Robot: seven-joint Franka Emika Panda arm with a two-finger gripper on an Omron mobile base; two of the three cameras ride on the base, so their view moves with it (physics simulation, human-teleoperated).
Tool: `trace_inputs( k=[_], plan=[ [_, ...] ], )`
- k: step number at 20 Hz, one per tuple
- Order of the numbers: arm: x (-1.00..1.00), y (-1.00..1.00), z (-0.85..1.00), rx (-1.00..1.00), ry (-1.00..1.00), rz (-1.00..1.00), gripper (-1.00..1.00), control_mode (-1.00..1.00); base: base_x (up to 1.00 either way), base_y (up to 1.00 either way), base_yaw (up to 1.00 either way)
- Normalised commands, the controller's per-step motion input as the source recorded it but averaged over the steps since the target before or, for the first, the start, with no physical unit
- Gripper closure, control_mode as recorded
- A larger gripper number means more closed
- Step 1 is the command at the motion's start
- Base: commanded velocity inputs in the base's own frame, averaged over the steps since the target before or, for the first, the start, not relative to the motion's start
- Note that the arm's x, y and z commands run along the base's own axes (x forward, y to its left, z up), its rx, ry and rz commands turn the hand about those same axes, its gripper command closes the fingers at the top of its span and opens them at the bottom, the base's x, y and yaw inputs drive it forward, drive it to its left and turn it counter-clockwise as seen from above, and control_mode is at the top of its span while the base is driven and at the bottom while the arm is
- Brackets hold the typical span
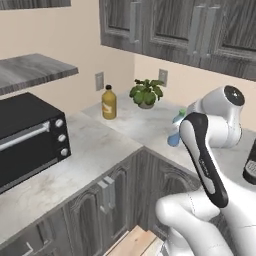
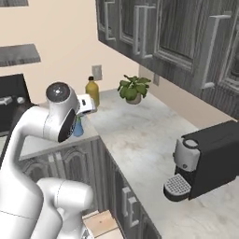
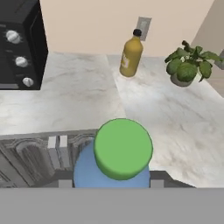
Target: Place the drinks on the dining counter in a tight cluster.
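water bottle (image 1: 174,131): arm is hiding most of it | coffee machine (image 1: 250,165): 3 o'clock edge is cutting it off | toaster oven (image 3: 19,43): 9 o'clock edge is cropping it

The white arm rises from the base, its dark-trimmed forearm angled upward to a rounded elbow joint, then turns forward toward the hand. The gripper (image 3: 111,183) points downward, its two fingers (image 3: 64,183) closed on the water bottle (image 3: 87,173) directly beneath the hand, one finger at each side of the bottle body just below its cap. In the right base view the gripper (image 2: 80,122) sits just ahead of the elbow joint.
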Motion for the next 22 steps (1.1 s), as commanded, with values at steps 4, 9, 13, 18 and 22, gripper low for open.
trace_inputs(
  k=[4,9,13,18,22],
  plan=[
    [0.0,0.0,0.0,0.0,0.0,0.0,1.0,1.0,0.0,0.01,0.38],
    [0.0,0.0,0.0,0.0,0.0,0.0,1.0,1.0,-0.13,0.1,0.75],
    [0.0,0.0,0.0,0.0,0.0,0.0,1.0,1.0,-0.1,0.15,0.92],
    [0.0,0.0,0.0,0.0,0.0,0.0,1.0,1.0,0.04,0.24,0.99],
    [0.0,0.0,0.0,0.0,0.0,0.0,1.0,1.0,0.21,0.22,0.98]
  ],
)
